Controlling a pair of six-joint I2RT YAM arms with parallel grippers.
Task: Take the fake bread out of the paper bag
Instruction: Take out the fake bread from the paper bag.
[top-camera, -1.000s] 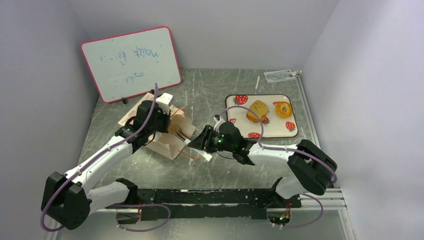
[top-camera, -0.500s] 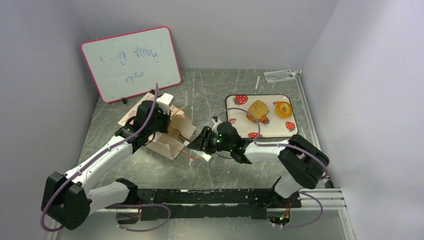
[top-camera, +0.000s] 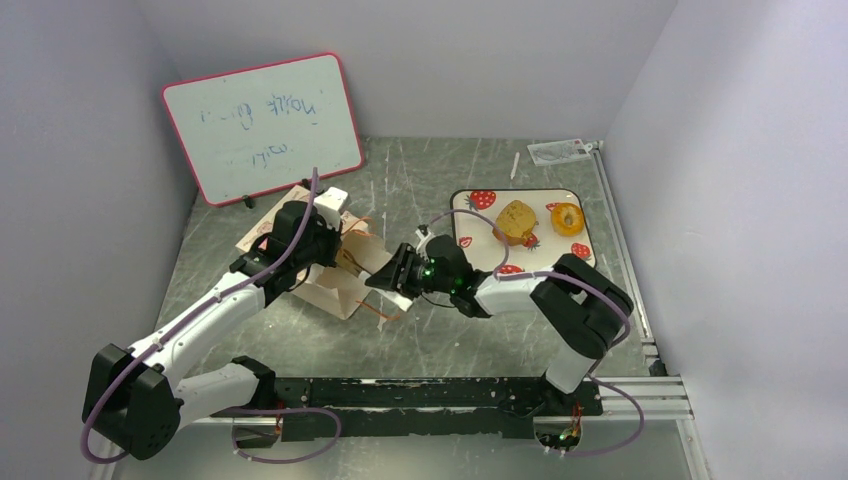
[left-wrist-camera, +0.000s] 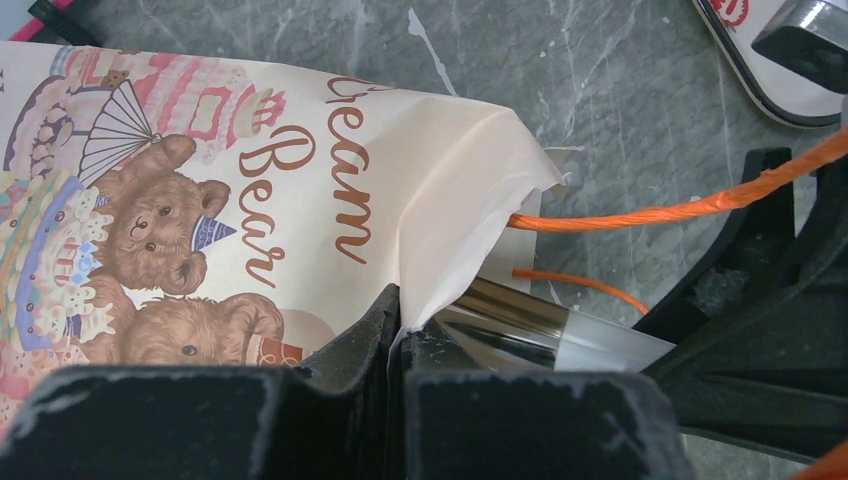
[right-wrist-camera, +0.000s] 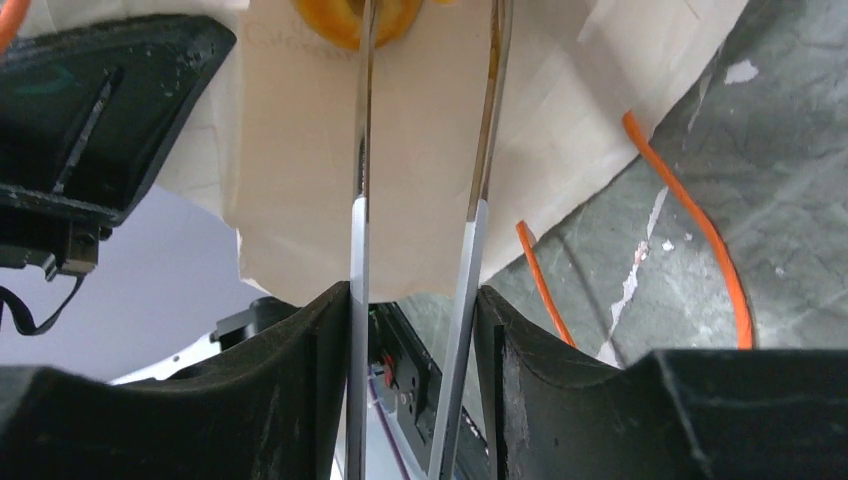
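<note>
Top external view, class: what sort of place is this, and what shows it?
Probably a robot test cell: plain pale walls box in a scratched grey tabletop, two white-and-black robot arms are bolted to a black rail, and a pink-framed whiteboard leans at the back.

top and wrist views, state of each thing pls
bag: on its side, mouth open
left claw: shut on bag edge
right claw: part open around tongs
tongs: open, tips in bag by bagel
tray: holds two breads
whiteboard: standing upright
</note>
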